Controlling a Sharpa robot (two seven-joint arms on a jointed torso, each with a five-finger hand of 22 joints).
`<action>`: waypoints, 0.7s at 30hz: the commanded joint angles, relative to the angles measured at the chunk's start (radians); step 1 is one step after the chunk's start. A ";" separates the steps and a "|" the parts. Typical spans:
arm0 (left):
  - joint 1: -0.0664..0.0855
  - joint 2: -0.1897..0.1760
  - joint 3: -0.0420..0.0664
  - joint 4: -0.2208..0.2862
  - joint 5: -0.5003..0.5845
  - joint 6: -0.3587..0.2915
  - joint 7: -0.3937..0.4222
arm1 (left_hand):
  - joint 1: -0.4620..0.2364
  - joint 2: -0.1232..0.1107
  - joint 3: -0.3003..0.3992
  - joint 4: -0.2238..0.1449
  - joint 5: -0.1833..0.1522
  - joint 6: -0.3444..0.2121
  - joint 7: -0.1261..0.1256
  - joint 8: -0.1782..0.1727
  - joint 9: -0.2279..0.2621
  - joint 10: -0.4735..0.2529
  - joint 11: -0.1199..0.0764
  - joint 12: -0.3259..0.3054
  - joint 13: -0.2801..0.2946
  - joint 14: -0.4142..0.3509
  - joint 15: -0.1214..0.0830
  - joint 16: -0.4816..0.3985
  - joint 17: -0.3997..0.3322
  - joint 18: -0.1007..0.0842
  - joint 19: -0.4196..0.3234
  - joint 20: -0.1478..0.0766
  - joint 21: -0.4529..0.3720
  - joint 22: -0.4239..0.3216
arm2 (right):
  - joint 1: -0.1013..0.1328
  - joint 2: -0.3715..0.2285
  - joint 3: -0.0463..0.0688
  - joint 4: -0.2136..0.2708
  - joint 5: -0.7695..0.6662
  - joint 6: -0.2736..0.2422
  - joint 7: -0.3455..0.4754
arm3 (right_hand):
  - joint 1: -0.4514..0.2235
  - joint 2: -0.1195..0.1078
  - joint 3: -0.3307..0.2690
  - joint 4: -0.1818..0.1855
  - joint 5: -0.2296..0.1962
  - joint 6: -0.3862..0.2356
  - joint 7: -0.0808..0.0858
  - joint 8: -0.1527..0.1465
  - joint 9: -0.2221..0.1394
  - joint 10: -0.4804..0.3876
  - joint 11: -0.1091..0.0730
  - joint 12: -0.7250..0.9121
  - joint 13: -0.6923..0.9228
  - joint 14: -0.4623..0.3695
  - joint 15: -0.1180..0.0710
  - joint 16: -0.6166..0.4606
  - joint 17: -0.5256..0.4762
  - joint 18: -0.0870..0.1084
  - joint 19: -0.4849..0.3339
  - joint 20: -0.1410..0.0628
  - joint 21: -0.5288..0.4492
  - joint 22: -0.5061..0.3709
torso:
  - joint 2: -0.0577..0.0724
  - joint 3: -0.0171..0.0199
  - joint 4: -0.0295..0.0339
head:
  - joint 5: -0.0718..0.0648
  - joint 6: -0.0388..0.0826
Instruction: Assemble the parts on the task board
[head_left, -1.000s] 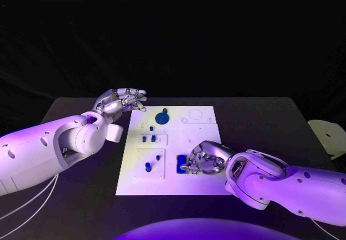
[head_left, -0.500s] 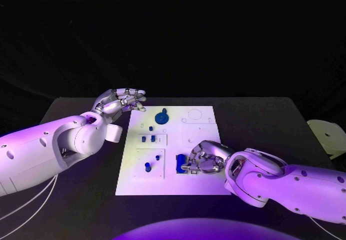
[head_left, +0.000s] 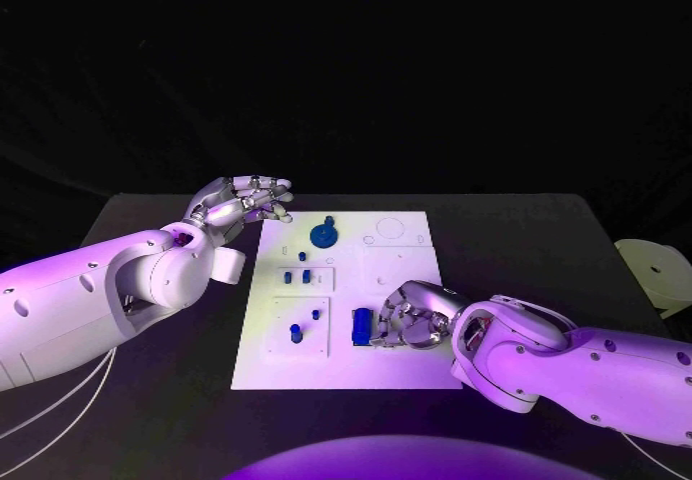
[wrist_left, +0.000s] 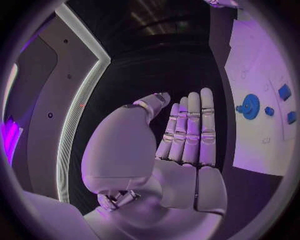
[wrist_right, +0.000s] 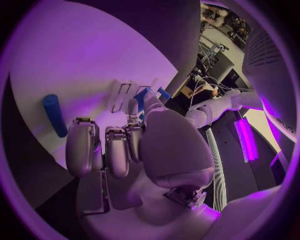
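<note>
Task board (head_left: 397, 262): white plate lying flat in the middle of the black table (head_left: 534, 250).
Left hand (head_left: 242, 203): raised beside the board's far left corner, fingers straight and side by side, holding nothing.
Right hand (head_left: 408, 318): over the board's near right part, fingers curled in; its fingertips lie just beside the blue cylinder, and whether they grip it cannot be told.
Blue cylinder (head_left: 362, 326): part lying on its side in the board's near middle.
Blue gear (head_left: 326, 236): round part at the far end of the board, near the left hand.
Small blue parts (head_left: 297, 277): set in recessed panels along the board's left half.
</note>
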 joint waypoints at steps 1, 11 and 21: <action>0.000 0.000 0.001 0.003 0.005 0.011 0.003 | 0.002 0.008 -0.002 0.003 0.005 0.000 0.004 -0.005 -0.002 -0.003 0.004 -0.006 0.001 0.000 0.003 -0.002 -0.002 0.003 0.007 -0.003 -0.004 -0.001 | -0.001 -0.003 0.000 0.000 -0.016 0.035 -0.016 | 0.001 0.002 0.001 0.007 -0.004 0.002 -0.005 -0.007 -0.001 0.034 -0.007 -0.006 0.126 0.089 -0.006 0.004 0.173 -0.014 0.030 -0.004 0.003 0.199 | 0.001 0.0005 -0.0008 | 0.000 0.000; 0.000 0.000 0.000 0.003 0.005 0.011 0.002 | 0.003 0.009 -0.002 0.003 0.005 0.000 0.004 -0.005 -0.002 -0.003 0.004 -0.006 0.001 0.000 0.003 -0.002 -0.002 0.003 0.007 -0.003 -0.004 -0.001 | -0.002 -0.008 0.000 0.003 -0.013 0.034 -0.011 | 0.006 -0.002 0.005 0.005 -0.003 0.003 -0.005 -0.008 -0.002 0.034 -0.007 -0.006 0.127 0.089 -0.006 0.004 0.174 -0.014 0.030 -0.004 0.004 0.199 | 0.000 0.0007 -0.0005 | -0.001 -0.001; 0.000 -0.001 0.000 0.002 0.005 0.011 0.003 | 0.004 0.009 -0.001 0.002 0.006 0.000 0.004 -0.005 -0.002 -0.003 0.004 -0.006 0.001 0.000 0.002 -0.002 -0.002 0.003 0.008 -0.004 -0.004 -0.002 | -0.002 -0.016 0.000 0.027 0.002 -0.001 0.028 | -0.010 -0.010 0.003 0.024 0.011 0.013 -0.004 -0.006 -0.001 0.039 -0.007 0.006 0.135 0.089 -0.006 0.005 0.176 -0.014 0.031 -0.004 0.006 0.200 | 0.001 0.0015 0.0002 | 0.001 0.000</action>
